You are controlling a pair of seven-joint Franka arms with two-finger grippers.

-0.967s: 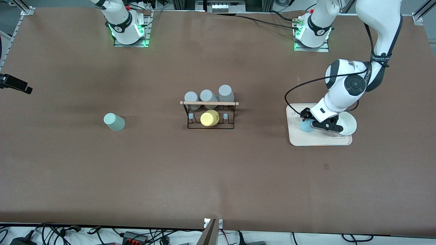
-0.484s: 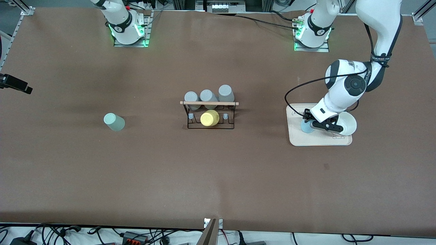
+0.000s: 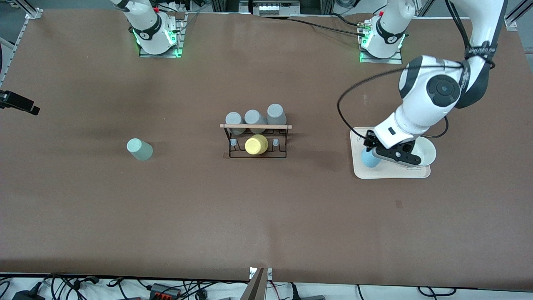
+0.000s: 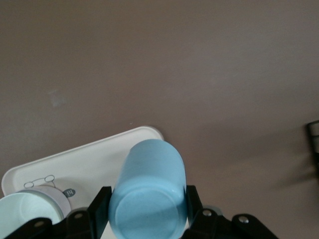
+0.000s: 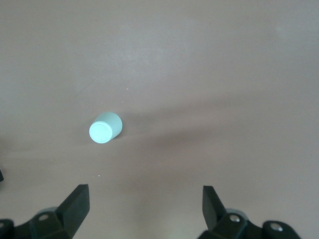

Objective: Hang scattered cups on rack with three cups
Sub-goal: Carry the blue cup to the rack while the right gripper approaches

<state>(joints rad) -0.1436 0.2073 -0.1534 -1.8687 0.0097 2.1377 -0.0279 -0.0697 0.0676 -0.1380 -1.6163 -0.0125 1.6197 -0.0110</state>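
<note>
Blue cup [image 4: 148, 191] clamped by left tool [image 4: 144, 209] | rim hidden

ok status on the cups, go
Left gripper shut on blue cup, over cream tray. Right gripper open, waiting above mint cup. Path to rack unobstructed.

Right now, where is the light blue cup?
The light blue cup is clamped in the left gripper over the cream tray, beside the white bowl, toward the left arm's end of the table.

White arms, black joints, cables
</note>
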